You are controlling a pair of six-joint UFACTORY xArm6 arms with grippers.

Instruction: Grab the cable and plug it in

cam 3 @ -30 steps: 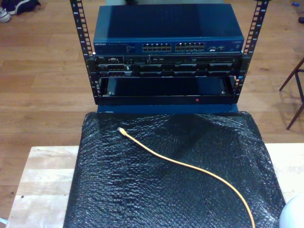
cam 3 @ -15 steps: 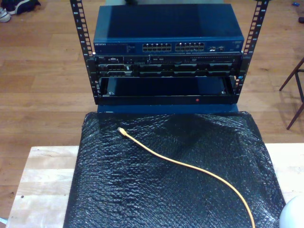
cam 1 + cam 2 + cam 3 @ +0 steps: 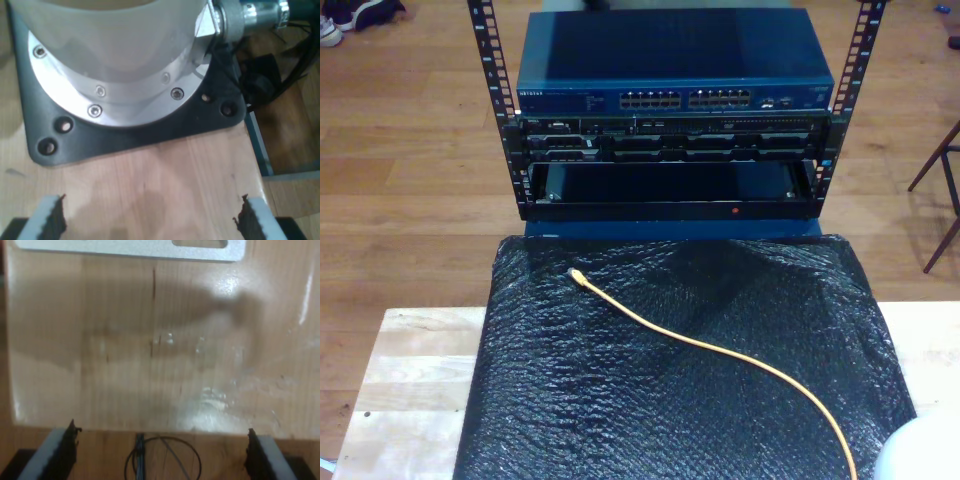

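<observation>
One wide tabletop (image 3: 410, 400) carries the cable, with a black bubble-wrap sheet (image 3: 620, 420) spread over its middle and a rack (image 3: 670, 190) standing beyond it, topped by a blue switch (image 3: 675, 70) with its rows of ports (image 3: 685, 99) facing the sheet. The cable (image 3: 720, 350) lies loose on the sheet, curving from the exterior view's lower right up to its small plug (image 3: 575, 273) near the sheet's far left. My first gripper (image 3: 150, 217) hangs over bare wood by a black base plate (image 3: 125, 135), fingers (image 3: 50, 220) apart and empty. My second gripper (image 3: 162, 452) is likewise spread over wood. I judge the best grasp is just behind the plug, aligned with the cable's run.
</observation>
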